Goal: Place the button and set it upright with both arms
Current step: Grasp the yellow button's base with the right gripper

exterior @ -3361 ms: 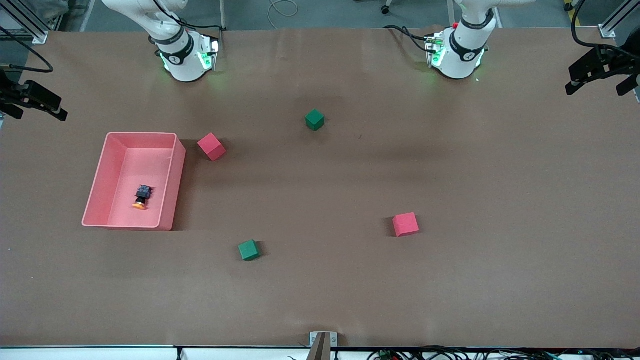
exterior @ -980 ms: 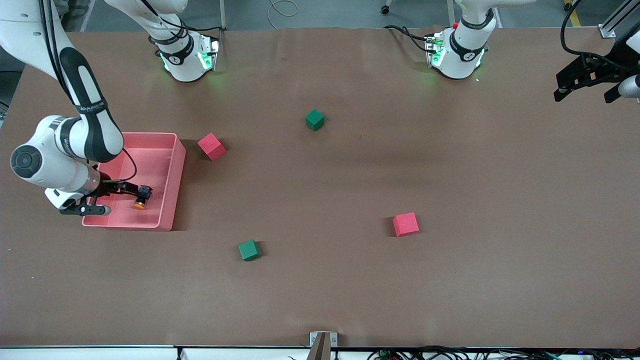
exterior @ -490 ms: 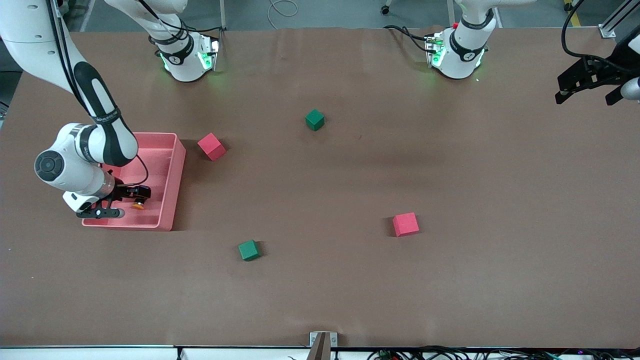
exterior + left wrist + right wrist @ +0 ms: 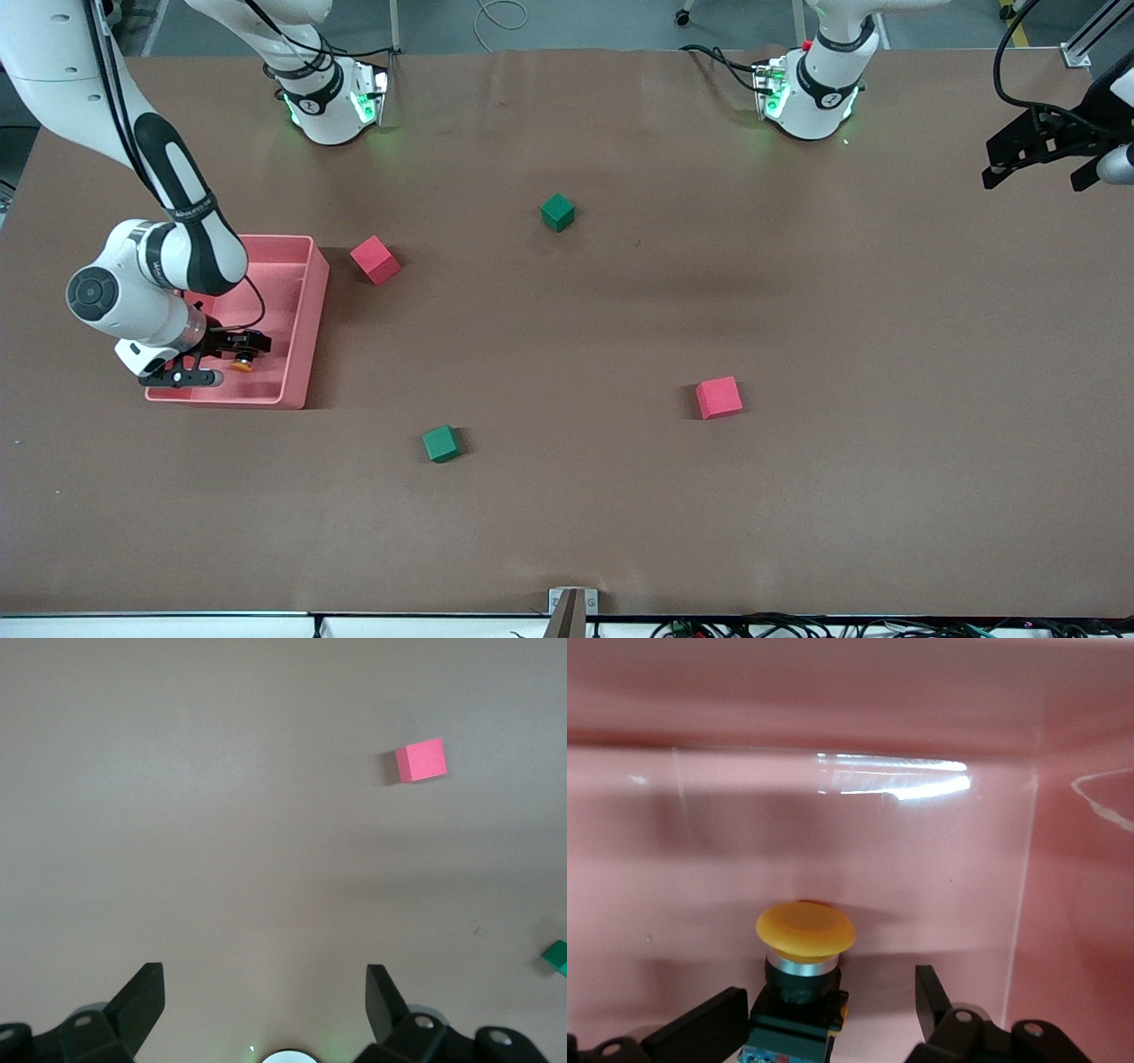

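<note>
Button (image 4: 804, 943) body half-hidden between right hand (image 4: 833, 1014) fingers.

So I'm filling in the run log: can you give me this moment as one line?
right gripper: in pink bin, fingers either side of button, grip unconfirmed | left gripper: open, waiting above table | button: lying on its side

A brown table (image 4: 620, 514) fills nearly the whole frame. Along the top edge runs a strip of grey floor (image 4: 585, 22) with a loose pale cable (image 4: 500, 16) coiled on it. Aluminium frame posts (image 4: 1090, 40) stand at the upper corners. Dark wiring (image 4: 797, 627) runs along the bottom right edge.
</note>
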You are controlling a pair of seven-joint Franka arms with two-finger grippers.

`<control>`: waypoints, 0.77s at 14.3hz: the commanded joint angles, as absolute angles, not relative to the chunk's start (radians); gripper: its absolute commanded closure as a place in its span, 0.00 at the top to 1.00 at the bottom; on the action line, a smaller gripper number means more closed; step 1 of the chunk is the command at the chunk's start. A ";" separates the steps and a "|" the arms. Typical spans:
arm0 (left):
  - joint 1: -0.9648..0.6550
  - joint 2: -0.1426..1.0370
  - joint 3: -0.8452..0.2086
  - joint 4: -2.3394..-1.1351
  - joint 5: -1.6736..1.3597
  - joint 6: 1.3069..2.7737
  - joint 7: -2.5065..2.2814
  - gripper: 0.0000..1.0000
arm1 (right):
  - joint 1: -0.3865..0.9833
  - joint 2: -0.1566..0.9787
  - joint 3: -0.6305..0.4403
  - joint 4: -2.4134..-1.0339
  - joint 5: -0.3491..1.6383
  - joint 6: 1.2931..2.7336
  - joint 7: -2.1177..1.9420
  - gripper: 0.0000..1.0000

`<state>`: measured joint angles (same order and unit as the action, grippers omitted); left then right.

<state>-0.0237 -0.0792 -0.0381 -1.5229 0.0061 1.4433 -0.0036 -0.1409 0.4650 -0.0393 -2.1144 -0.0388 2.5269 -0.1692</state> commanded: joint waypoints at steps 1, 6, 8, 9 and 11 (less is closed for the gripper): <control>-0.023 -0.078 -0.044 -1.517 0.017 1.448 -0.017 1.00 | -0.149 0.443 -0.034 -2.099 -0.032 2.467 -0.192 0.86; -0.026 -0.077 -0.044 -1.516 0.017 1.448 -0.017 1.00 | -0.144 0.436 -0.034 -2.040 -0.026 2.362 -0.190 0.86; -0.026 -0.077 -0.044 -1.516 0.017 1.448 -0.017 1.00 | -0.134 0.437 -0.034 -2.040 0.007 2.364 -0.190 0.86; -0.028 -0.075 -0.044 -1.516 0.017 1.448 -0.017 1.00 | -0.124 0.440 -0.035 -2.040 0.024 2.368 -0.192 0.86; -0.028 -0.071 -0.044 -1.516 0.017 1.448 -0.017 1.00 | -0.123 0.445 -0.034 -2.042 0.032 2.376 -0.193 0.86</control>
